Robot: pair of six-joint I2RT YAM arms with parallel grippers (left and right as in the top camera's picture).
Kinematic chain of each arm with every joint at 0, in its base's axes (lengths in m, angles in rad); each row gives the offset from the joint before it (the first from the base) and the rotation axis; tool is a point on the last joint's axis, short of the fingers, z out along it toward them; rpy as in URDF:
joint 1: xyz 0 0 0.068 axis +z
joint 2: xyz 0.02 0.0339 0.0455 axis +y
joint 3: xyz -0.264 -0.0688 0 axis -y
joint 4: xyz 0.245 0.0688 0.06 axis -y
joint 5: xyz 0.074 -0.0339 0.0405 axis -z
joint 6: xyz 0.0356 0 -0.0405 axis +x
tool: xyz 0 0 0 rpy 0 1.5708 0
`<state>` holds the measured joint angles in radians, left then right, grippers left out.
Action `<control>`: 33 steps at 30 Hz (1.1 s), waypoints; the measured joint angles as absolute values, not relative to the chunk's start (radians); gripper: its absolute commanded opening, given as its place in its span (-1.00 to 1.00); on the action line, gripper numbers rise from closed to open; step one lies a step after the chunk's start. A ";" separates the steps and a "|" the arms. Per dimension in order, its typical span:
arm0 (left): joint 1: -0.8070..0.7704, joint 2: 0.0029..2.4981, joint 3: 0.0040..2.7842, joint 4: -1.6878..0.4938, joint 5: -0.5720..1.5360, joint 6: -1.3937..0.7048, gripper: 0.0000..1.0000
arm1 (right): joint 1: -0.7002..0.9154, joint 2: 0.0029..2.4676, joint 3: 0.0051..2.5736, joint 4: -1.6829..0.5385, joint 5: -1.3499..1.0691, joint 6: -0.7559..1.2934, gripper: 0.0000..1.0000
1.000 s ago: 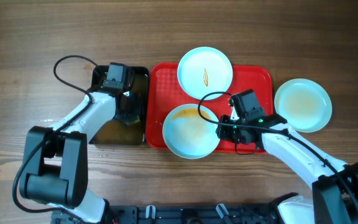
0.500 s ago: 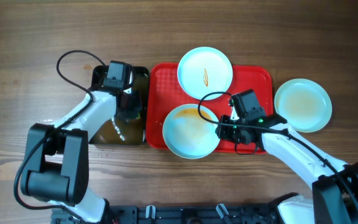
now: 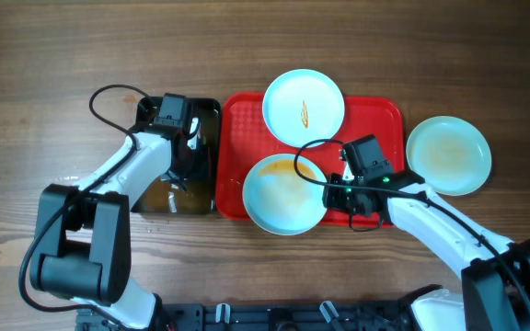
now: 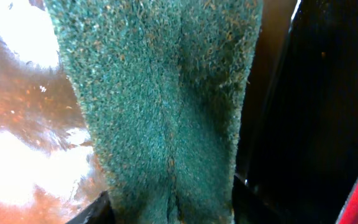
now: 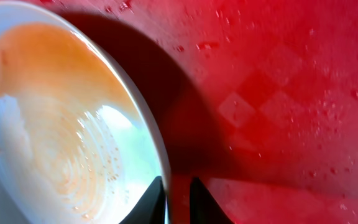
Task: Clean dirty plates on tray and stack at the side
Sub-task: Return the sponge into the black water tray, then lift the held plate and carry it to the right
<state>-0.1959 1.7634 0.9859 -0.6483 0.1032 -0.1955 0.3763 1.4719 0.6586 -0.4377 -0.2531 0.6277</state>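
The red tray (image 3: 376,116) lies in the middle of the table. One plate (image 3: 283,195) with a faint orange smear sits at its front left. A second plate (image 3: 304,108) with an orange streak rests over its back rim. A third plate (image 3: 448,154), smeared pale brown, lies on the table right of the tray. My right gripper (image 3: 328,188) is shut on the right rim of the front plate (image 5: 55,124), one finger inside and one outside (image 5: 178,202), over the tray floor (image 5: 278,93). My left gripper (image 3: 188,162) is shut on a green scouring pad (image 4: 166,106) inside the black tub.
The black tub (image 3: 155,199) stands directly left of the tray and holds brownish water (image 4: 17,155); its dark wall (image 4: 328,93) is just right of the pad. Bare wooden table (image 3: 44,92) lies all around. Cables loop over both arms.
My left gripper has shifted slightly toward me inside the tub with the pad. The right gripper and the plates have barely moved.
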 measured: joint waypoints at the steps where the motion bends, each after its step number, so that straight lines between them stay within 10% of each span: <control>1: -0.196 1.763 0.986 -0.648 0.103 -0.196 0.04 | 0.376 1.472 0.659 -0.429 -0.253 0.628 -0.91; 11: -0.196 1.763 0.985 -0.483 0.055 -0.196 0.33 | 0.376 1.398 0.723 -0.510 -0.117 0.499 -0.91; 30: -0.194 1.783 0.984 -0.379 0.050 -0.272 0.63 | 0.671 1.342 0.860 -0.192 0.883 -0.252 -0.91; 31: -0.194 1.791 0.984 -0.375 0.050 -0.272 0.60 | 0.689 1.342 0.860 -0.193 0.901 -0.279 -0.92; 33: -0.194 1.795 0.985 -0.359 0.050 -0.272 -0.28 | 0.702 1.342 0.860 -0.192 0.926 -0.315 -0.92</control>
<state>-0.1940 1.7950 0.9848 -0.3588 0.0498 -0.2718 0.7025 1.3422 0.8604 -0.1921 0.9260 -0.3149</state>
